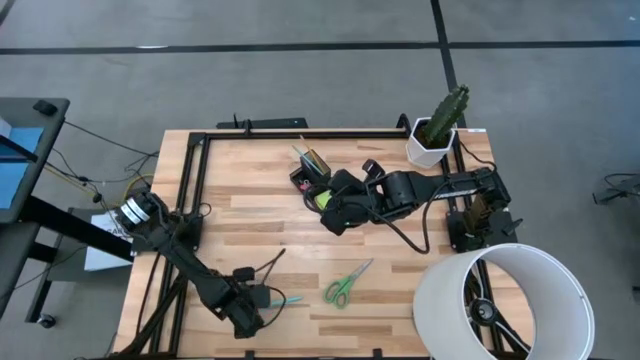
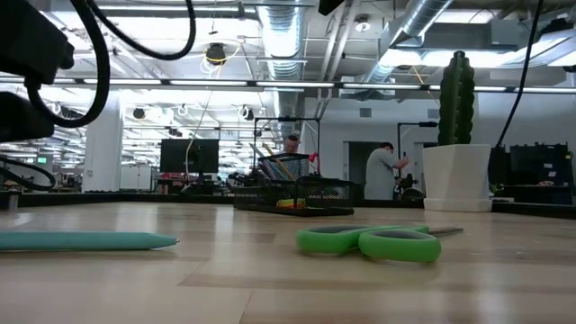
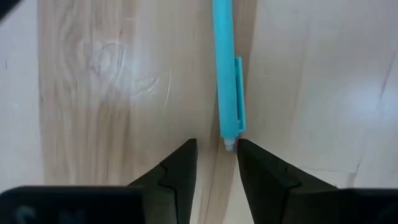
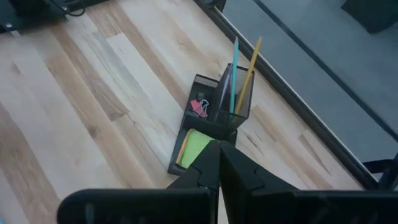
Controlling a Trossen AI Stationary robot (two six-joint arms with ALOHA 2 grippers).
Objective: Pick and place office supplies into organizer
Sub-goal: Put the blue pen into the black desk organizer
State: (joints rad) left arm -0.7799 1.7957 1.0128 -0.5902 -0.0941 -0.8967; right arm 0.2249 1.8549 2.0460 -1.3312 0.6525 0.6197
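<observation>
My left gripper (image 3: 216, 149) is open by a narrow gap, low over the table near its near-left corner (image 1: 262, 298). The teal pen (image 3: 227, 68) lies flat on the wood. Its clip end sits just at the fingertips, and I see no grip on it. The green-handled scissors (image 1: 347, 283) lie flat to its right. My right gripper (image 4: 217, 155) is shut and hovers above the black organizer (image 4: 214, 118), over its low tray. The tray holds the lime-green sticky note pad (image 4: 196, 146) and a small pink-red piece (image 4: 199, 107). Teal and yellow pens (image 4: 239, 74) stand in the cup.
A cactus in a white pot (image 1: 432, 140) stands at the far right of the table. A large white cylinder (image 1: 505, 300) fills the near right corner. Bare wood lies between the organizer (image 1: 312, 170) and the scissors (image 2: 369, 243). People stand in the room behind (image 2: 385, 171).
</observation>
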